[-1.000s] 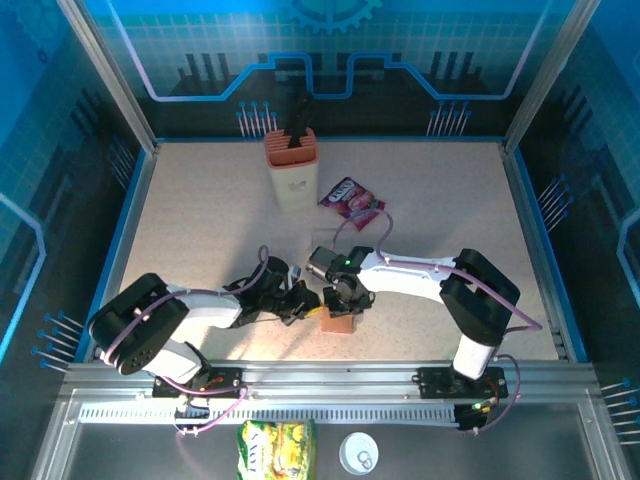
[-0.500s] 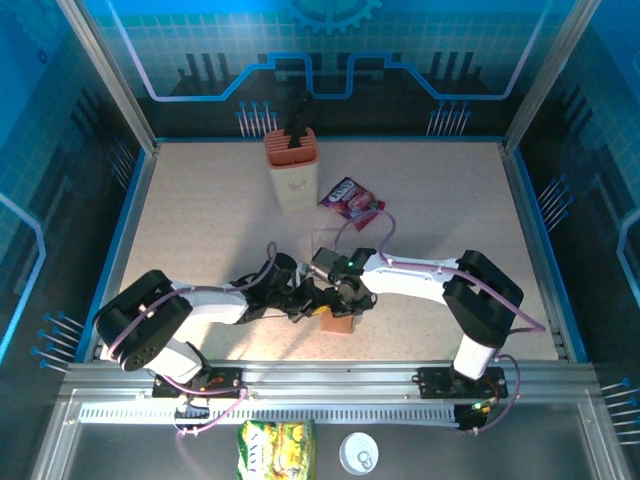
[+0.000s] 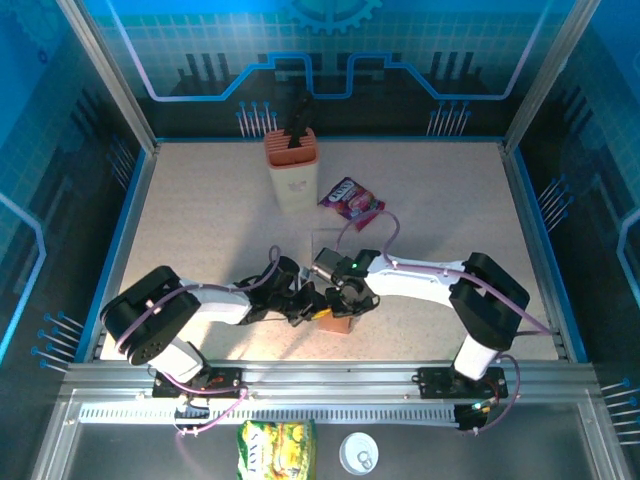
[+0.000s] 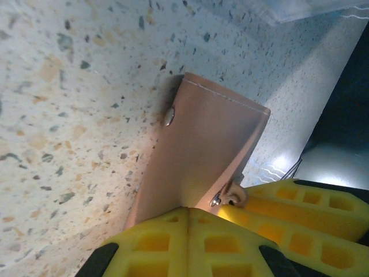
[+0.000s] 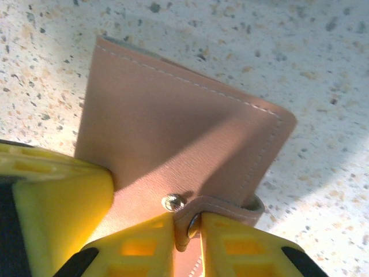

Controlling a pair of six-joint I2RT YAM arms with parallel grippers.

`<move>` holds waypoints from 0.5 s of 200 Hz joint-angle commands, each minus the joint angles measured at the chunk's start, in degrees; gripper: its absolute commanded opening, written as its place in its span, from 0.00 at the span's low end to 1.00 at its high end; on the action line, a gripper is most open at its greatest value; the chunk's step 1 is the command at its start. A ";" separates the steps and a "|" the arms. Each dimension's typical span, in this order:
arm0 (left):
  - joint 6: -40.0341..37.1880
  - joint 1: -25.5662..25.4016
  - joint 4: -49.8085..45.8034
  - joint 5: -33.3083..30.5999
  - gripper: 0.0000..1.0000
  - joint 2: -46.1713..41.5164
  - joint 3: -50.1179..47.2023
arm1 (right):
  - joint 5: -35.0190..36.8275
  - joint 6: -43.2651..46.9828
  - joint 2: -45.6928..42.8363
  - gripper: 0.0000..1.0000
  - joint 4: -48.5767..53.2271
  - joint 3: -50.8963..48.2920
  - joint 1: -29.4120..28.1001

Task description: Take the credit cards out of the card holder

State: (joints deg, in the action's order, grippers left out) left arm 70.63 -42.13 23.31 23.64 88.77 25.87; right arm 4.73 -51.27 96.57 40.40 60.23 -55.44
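Note:
The salmon-brown card holder [image 3: 339,322] stands folded on the table near the front, between both arms. In the left wrist view the card holder [image 4: 202,144] rises from my left gripper [image 4: 188,212], whose yellow fingers are shut on its lower edge. My right gripper [image 5: 194,222] is closing on the snap tab [image 5: 222,209], which is pulled off the bare metal stud [image 5: 173,202]. From above, the left gripper [image 3: 308,306] and right gripper [image 3: 346,303] meet over the holder. The credit cards are hidden inside.
A beige block with an orange top [image 3: 291,166] stands at the back. A purple snack packet [image 3: 350,197] lies right of it. A clear plastic box [image 3: 328,241] sits just behind the grippers. Off the table in front are a yellow packet [image 3: 275,445] and a white lid [image 3: 358,452].
The left arm has pushed right, closer to the holder. The right gripper's fingers have narrowed onto the snap tab. The holder has stayed in place.

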 commanded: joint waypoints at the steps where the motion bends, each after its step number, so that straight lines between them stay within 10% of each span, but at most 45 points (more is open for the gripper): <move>1: 1.00 0.17 -3.11 -0.90 0.00 -0.29 -1.60 | 2.91 -1.11 -3.56 0.21 4.17 -0.93 -0.38; 100: 0.56 0.19 -5.68 -0.18 0.00 -1.98 -0.33 | -0.31 -1.86 -6.62 0.27 1.60 -5.16 2.18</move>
State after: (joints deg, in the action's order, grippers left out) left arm 70.61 -42.13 22.37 23.42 88.20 25.82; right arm 5.93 -51.68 90.13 42.81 55.86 -53.89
